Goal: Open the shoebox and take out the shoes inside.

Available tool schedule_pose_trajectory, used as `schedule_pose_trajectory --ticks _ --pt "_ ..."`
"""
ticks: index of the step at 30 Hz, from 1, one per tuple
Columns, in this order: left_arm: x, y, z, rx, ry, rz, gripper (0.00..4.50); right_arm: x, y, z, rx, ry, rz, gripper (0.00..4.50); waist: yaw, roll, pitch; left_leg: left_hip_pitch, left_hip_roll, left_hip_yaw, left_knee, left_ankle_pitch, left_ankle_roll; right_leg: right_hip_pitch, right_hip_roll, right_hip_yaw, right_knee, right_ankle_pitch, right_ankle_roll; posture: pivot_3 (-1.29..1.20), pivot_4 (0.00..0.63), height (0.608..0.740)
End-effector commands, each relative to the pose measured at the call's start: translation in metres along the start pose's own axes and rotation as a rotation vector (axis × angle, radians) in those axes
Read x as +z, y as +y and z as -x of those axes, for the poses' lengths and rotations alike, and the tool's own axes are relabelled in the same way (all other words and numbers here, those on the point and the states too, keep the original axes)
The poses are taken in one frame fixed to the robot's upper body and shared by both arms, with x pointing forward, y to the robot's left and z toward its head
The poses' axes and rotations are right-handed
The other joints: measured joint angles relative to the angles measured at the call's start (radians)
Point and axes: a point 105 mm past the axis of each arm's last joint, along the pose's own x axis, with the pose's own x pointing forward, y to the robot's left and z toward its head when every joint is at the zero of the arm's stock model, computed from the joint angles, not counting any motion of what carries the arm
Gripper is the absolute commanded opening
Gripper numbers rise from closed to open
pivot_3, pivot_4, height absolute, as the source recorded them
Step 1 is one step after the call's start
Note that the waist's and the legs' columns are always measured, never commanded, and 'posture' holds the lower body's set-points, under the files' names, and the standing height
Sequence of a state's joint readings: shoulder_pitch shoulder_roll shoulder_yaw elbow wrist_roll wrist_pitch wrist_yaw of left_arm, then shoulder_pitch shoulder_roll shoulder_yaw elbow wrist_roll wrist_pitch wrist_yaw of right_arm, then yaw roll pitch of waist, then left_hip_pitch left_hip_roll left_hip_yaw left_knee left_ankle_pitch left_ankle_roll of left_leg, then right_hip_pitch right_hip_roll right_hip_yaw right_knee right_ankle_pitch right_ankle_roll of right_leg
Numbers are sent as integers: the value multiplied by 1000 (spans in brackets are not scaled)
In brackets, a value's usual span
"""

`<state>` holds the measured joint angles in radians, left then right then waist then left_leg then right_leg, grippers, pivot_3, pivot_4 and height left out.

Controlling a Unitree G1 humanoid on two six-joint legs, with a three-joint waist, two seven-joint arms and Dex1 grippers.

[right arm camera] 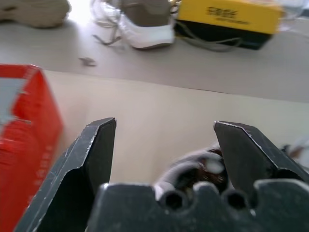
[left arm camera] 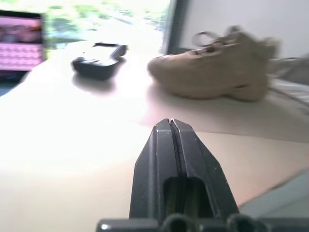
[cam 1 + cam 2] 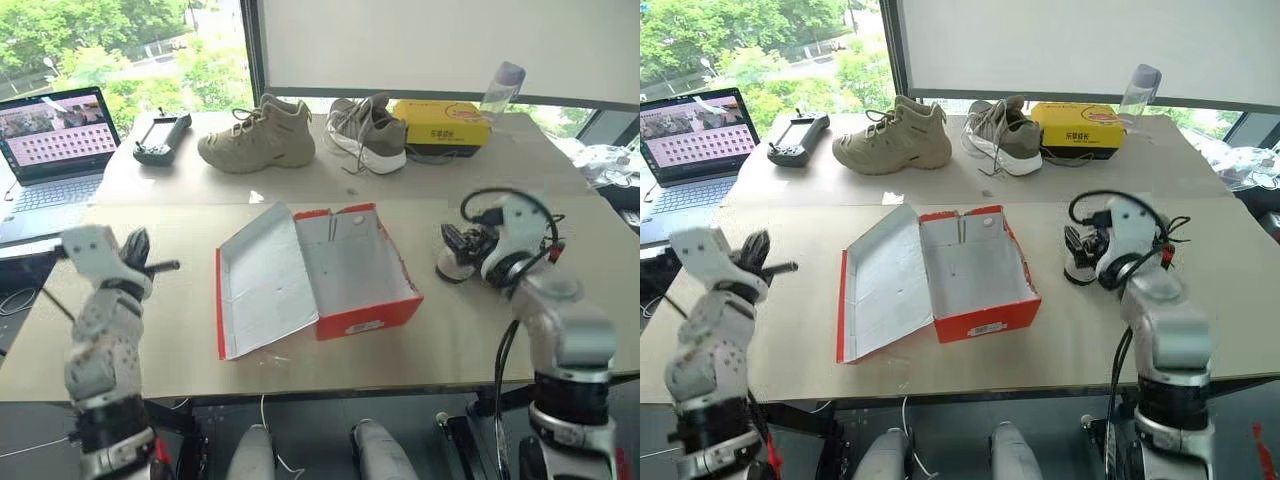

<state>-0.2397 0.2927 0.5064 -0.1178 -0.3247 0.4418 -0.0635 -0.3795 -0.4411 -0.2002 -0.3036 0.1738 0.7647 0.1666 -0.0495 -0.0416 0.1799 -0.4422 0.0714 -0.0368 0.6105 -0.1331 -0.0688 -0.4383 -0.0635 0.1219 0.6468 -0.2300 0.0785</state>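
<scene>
1. Lying open mid-table, the shoebox (image 3: 330, 275) looks empty (light, stiff cardboard).
2. Right of the shoebox, a shoe (image 3: 455, 262) sits below the spread-fingered, empty right gripper (image 1: 164, 145); take its firm trim.
3. Left of the shoebox, the left gripper (image 2: 171, 126) is closed, empty.

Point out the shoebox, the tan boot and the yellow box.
shoebox (image 3: 352, 262): left eye view, grey-white inside floor.
tan boot (image 3: 262, 140): left eye view, side of the upper.
yellow box (image 3: 441, 122): left eye view, yellow top face.
</scene>
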Motion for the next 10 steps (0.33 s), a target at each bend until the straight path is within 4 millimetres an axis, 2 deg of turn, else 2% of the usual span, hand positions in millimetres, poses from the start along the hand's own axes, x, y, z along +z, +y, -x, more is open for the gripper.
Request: schedule_pose_trajectory --ticks 1,5,10 --pt "11 10 7 60 -68 -21 0 15 1 3 -58 -131 141 3828 3 0 0 2 0 0 0 0 0 2 0 0 0 -1 1 0 150 712" --pt "8 12 9 69 -61 -23 0 -3 -3 -1 -94 -109 142 3828 4 -1 -1 5 0 0 1 0 -1 5 0 0 -1 -1 2 0 150 712" --pt "6 13 9 68 -57 -30 0 -11 -4 -5 -113 -100 148 3828 6 -1 -1 5 0 0 0 0 -1 5 0 0 -2 -1 2 0 150 712"
